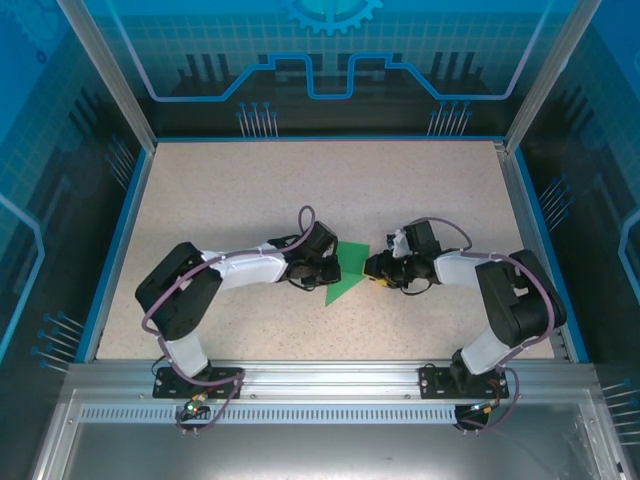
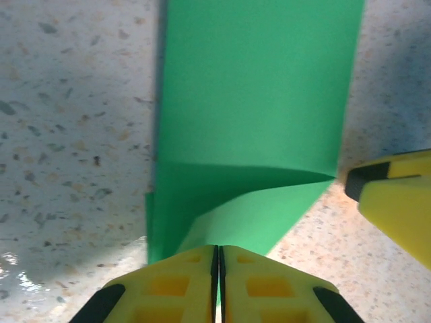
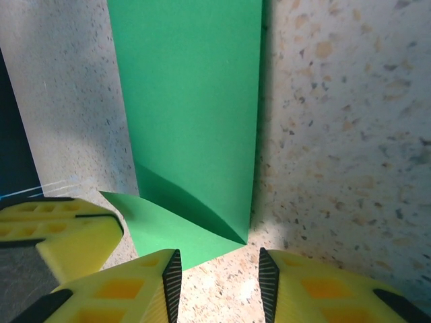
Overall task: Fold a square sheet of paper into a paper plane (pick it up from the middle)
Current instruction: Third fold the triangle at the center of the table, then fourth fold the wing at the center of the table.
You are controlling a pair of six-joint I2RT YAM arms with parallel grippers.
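Observation:
The square sheet of paper (image 1: 349, 281) lies folded at the middle of the table, bright green, between my two grippers. My left gripper (image 1: 326, 270) is at its left side. In the left wrist view the yellow fingers (image 2: 175, 286) of the left gripper (image 2: 218, 269) are pressed together on a raised flap of the paper (image 2: 256, 101). From the right, my right gripper (image 1: 378, 268) faces the sheet. Its jaws (image 3: 219, 282) stand apart over bare table, with the paper's (image 3: 188, 101) folded corner just ahead of them, untouched.
The speckled table (image 1: 250, 190) has a blue rim and dark, blue-patterned walls on three sides. An aluminium rail (image 1: 320, 375) carrying both arm bases runs along the near edge. One right finger (image 2: 397, 202) shows in the left wrist view, close beside the paper.

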